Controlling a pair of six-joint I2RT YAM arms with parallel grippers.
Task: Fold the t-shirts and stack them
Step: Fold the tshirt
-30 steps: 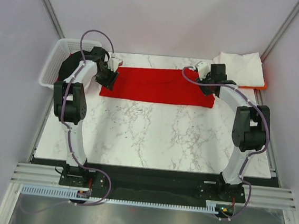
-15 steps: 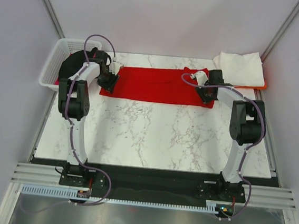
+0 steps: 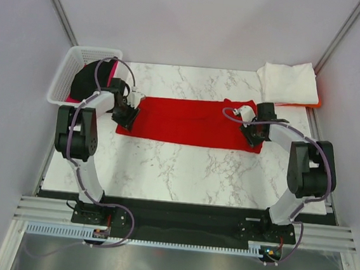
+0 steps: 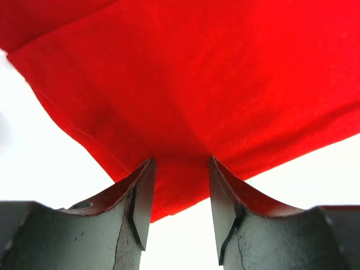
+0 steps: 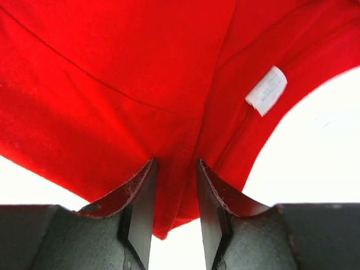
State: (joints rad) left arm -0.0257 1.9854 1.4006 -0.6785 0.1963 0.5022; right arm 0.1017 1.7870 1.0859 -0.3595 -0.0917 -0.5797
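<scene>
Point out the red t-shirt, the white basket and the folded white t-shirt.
red t-shirt point(image 3: 188, 120), top external view, middle of cloth
white basket point(image 3: 62, 78), top external view, left wall
white t-shirt point(image 3: 290, 82), top external view, centre

Since one second ago, my left gripper point(image 3: 128, 114) and my right gripper point(image 3: 251, 133), each pressing on an end of the red t-shirt point(image 3: 188, 120), have drawn it from the upper part of the frame down toward centre.
</scene>
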